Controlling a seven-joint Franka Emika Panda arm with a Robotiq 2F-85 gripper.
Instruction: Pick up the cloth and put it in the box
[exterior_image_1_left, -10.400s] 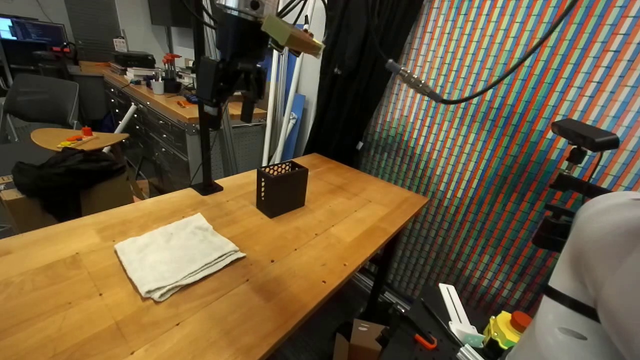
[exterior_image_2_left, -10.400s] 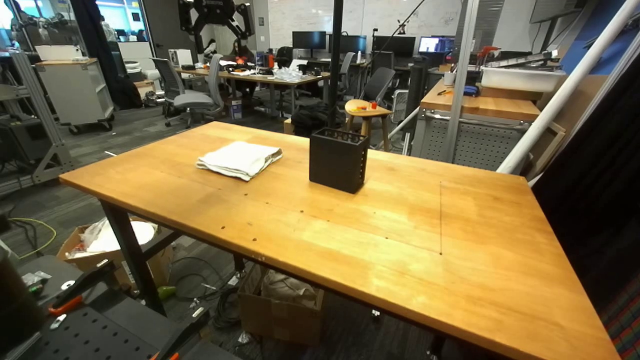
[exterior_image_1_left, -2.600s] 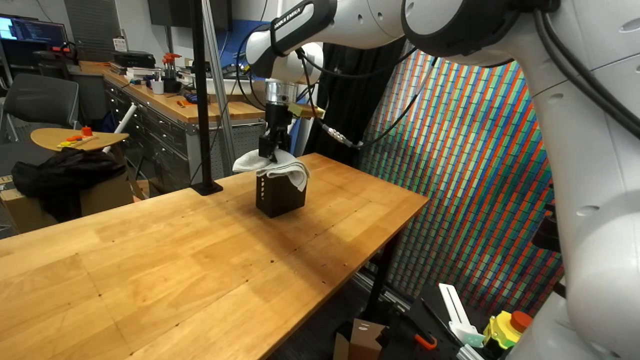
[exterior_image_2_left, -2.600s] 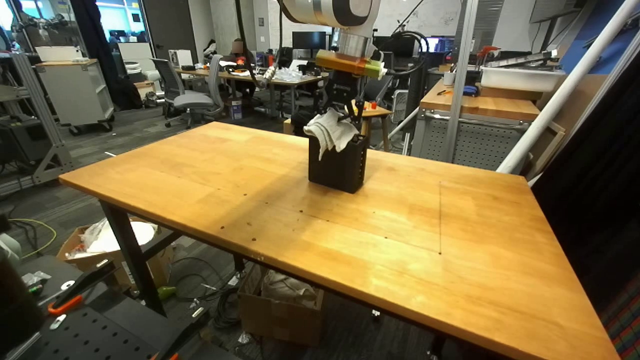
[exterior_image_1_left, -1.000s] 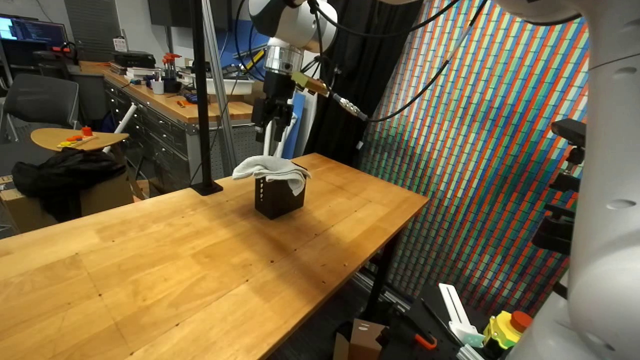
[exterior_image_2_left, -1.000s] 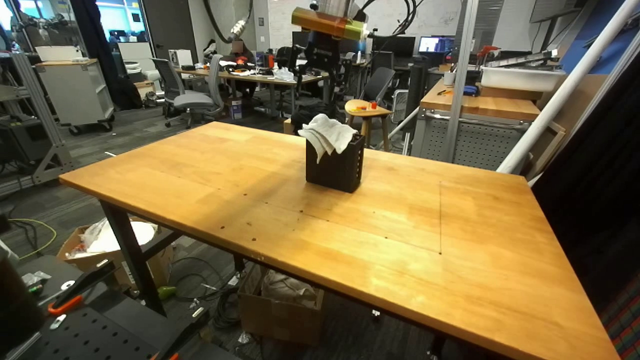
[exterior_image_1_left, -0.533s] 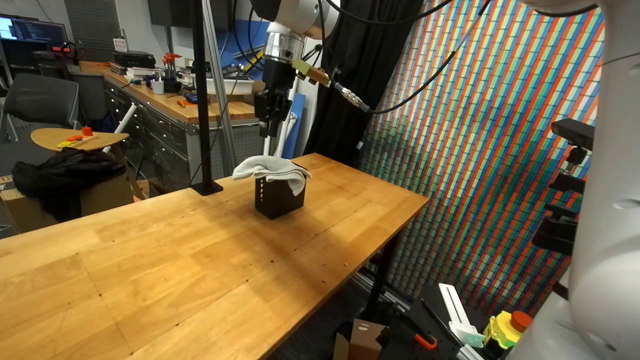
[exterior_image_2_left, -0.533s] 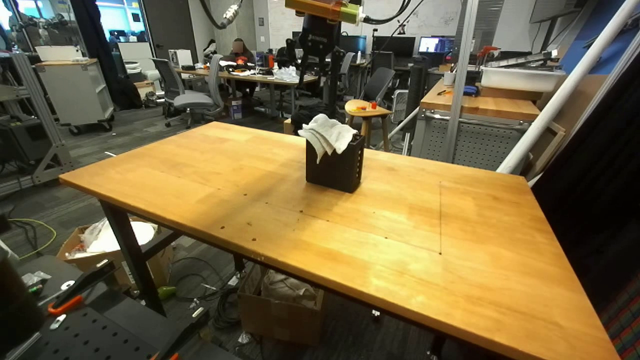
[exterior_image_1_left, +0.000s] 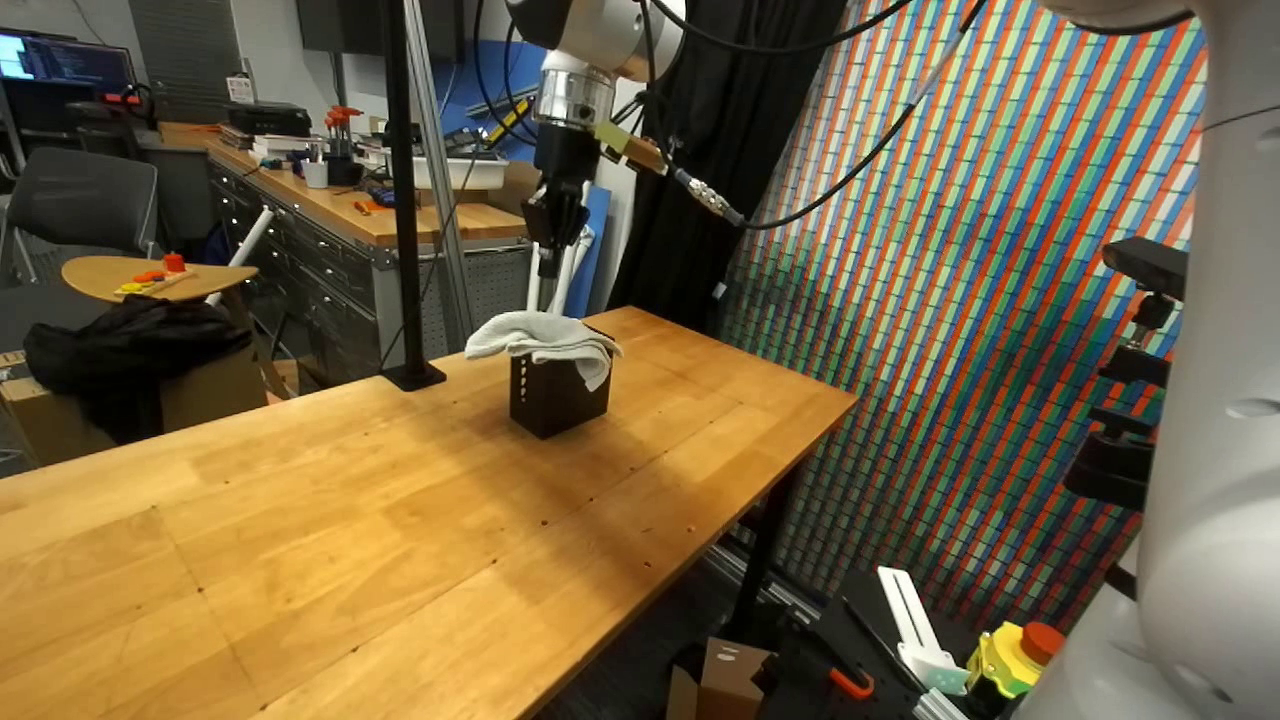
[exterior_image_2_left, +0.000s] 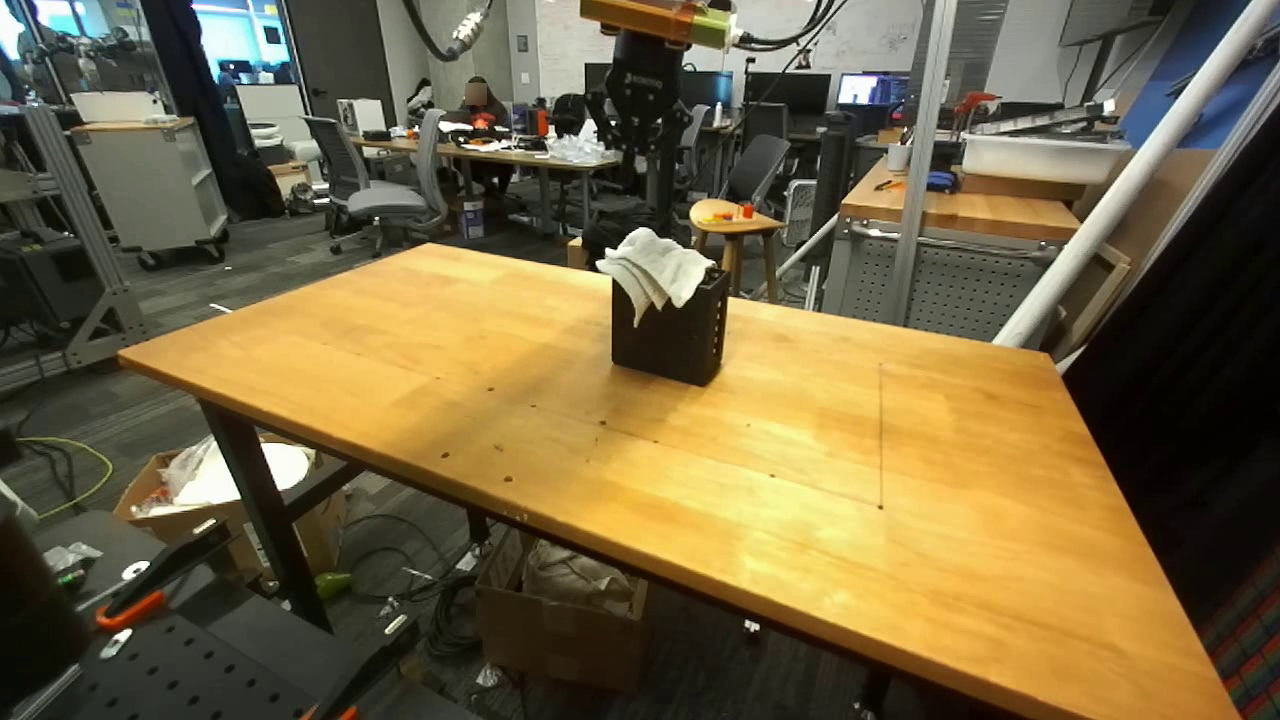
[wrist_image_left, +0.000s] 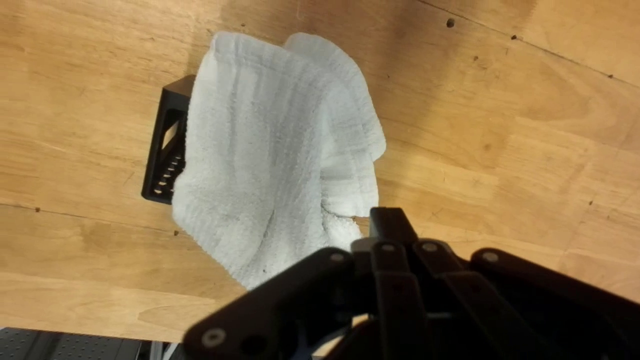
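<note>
Closed at the gripper, fingertip to fingertip, and aimed downward. Just above, fitted with a greenish-yellow block, then joined to the white arm. Below the gripper and apart from it in both exterior views, look for the white cloth: folded, rumpled, draped over the top of the box and drooping past its sides. Too covered to judge any depth inside. In the wrist view, on the side away from the gripper, spot one perforated end of the box poking out from under the cloth. Farther down, beneath the box, come to the wooden tabletop, dotted with small holes. Left of the gripper in an exterior view, at the tabletop's edge, meet a black post on a flat base. Behind the gripper there, see a workbench, and to the right of the gripper a black curtain and a coloured, tile-patterned wall. Beyond and below the gripper in an exterior view, make out a stool with orange and yellow pieces on top; farther still, left of the gripper, a grey chair and, farther back, a whiteboard.
</note>
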